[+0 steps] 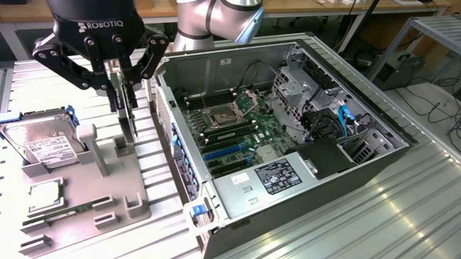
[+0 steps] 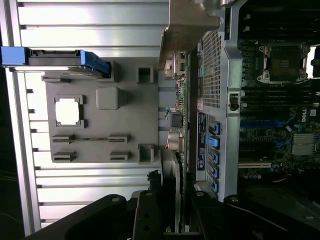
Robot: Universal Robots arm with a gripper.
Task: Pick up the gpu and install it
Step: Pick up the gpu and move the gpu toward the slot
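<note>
Upright gpu in the claw, over gray tray, beside open computer case.

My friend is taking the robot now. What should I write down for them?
Gripper: shut on the gpu.
Gpu: upright on edge over the grey holder tray, to the exterior view's left of the open computer case.
Done: gpu gripped; cannot tell if it is clear of the tray.
Left: gpu not yet in the case.

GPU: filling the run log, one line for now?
gripper shut on green-board black-cooler gpu | upright at grey holder tray | not installed
</note>
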